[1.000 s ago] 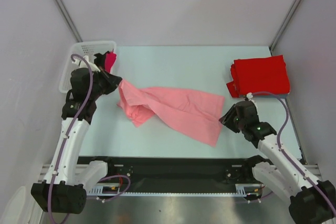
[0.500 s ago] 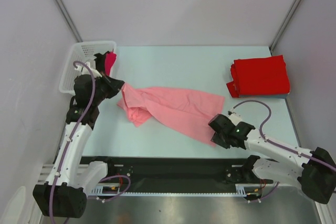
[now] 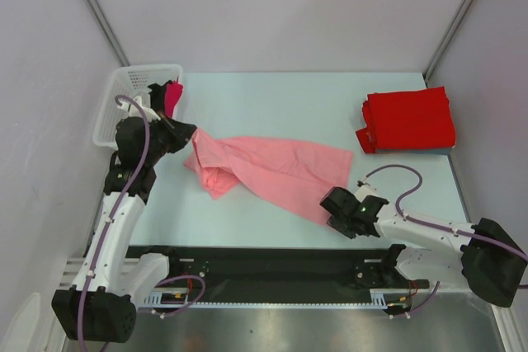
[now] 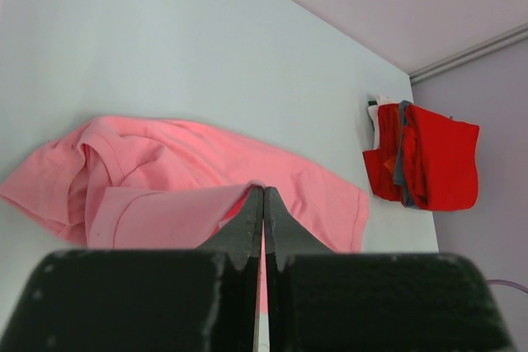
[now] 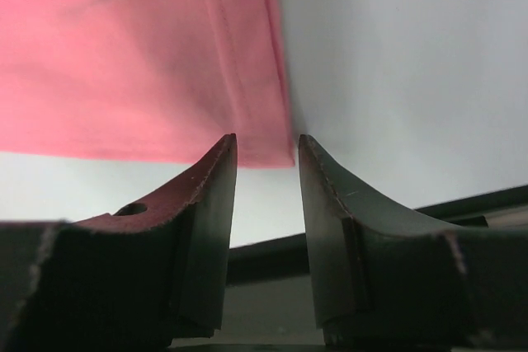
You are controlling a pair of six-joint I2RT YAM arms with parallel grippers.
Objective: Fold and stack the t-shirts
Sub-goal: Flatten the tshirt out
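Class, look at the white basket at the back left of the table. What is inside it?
Some red cloth shows at the right end of the white basket. The left arm covers the near right part of its inside, so anything lying there cannot be seen.

Lab test cell: bare grey walls (image 3: 272, 6), rail-mounted arms.

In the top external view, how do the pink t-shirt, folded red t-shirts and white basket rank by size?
1. pink t-shirt, clearly largest.
2. folded red t-shirts and white basket: alike, unranked; the left arm hides part of the basket.
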